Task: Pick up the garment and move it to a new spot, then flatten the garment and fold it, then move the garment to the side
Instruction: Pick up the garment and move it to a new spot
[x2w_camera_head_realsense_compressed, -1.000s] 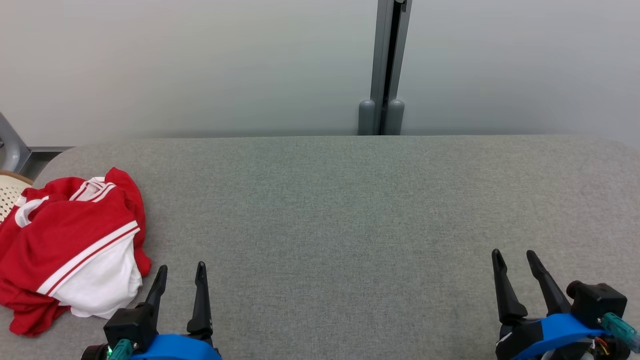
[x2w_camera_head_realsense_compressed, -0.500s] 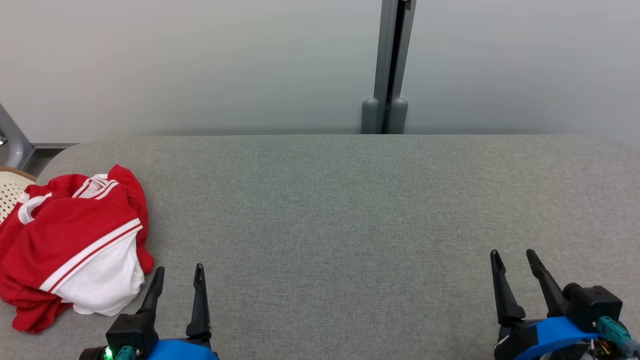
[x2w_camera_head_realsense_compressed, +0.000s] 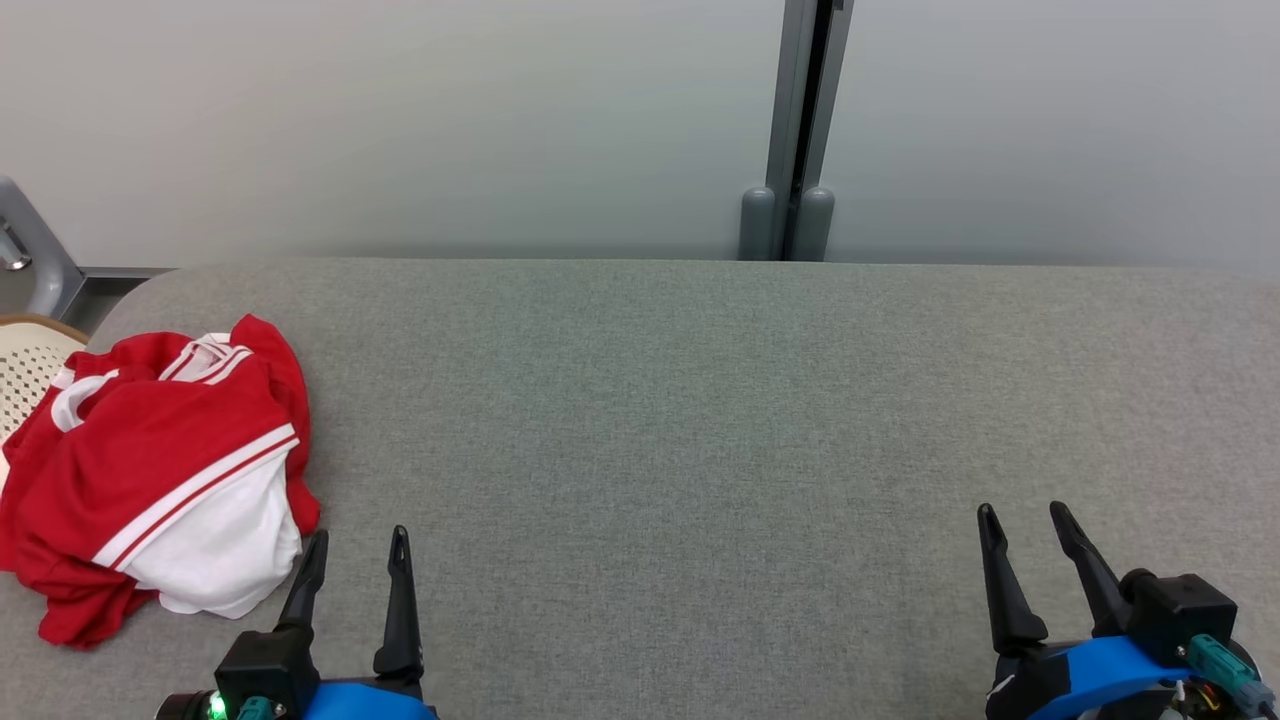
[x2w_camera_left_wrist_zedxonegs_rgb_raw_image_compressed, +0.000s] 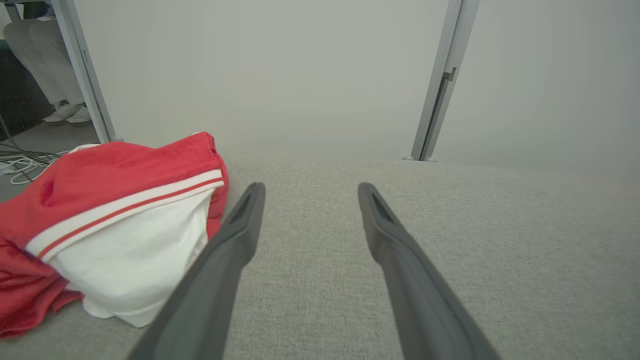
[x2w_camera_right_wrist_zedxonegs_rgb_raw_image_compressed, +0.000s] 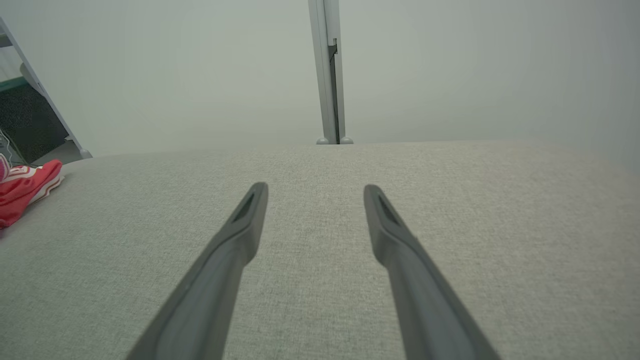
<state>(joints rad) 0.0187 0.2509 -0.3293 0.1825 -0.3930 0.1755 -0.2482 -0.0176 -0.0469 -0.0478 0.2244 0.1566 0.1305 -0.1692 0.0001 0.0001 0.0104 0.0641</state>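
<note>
garment (x2w_camera_head_realsense_compressed: 150, 470) lies crumpled at the grey table's (x2w_camera_head_realsense_compressed: 700, 400) left end, maybe overhanging its edge. over the table's near side i see left gripper (x2w_camera_head_realsense_compressed: 360, 533) and right gripper (x2w_camera_head_realsense_compressed: 1023, 507) spread wide, empty.

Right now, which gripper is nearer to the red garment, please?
Left. The left gripper sits just right of the garment; the right gripper is far across the grey surface.

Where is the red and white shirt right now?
In the head view, the shirt lies crumpled at the left end of the gray table, just left of the open left end effector.
</note>
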